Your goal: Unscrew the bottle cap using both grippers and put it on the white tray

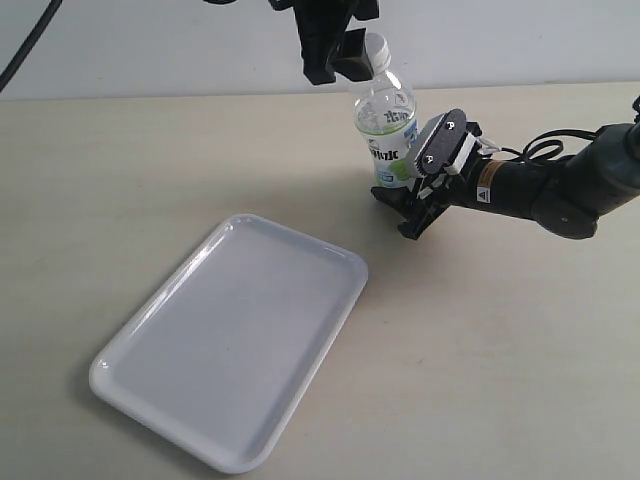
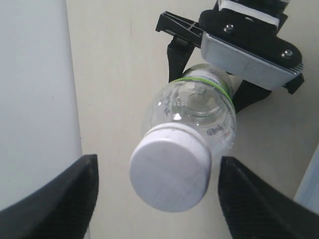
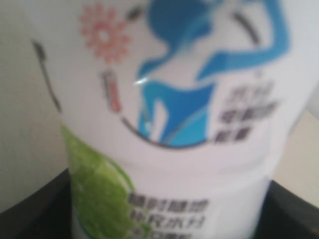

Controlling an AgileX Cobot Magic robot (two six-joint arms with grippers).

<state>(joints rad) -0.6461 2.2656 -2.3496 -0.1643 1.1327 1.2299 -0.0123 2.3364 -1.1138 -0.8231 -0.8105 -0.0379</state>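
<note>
The clear bottle with its lime label is held just off the table, leaning a little. Its white ribbed bottle cap sits on the neck. My right gripper, the one with the grey-white plate, is shut on the bottle's lower body; the label fills the right wrist view between the dark fingers. My left gripper hangs at the cap, open. In the left wrist view the cap lies between the two black fingers, with a gap on each side. The white tray lies at the front left.
The tan table spreads around the tray and bottle. The right arm with its cables lies low across the table's right side. A pale wall runs behind the table's far edge.
</note>
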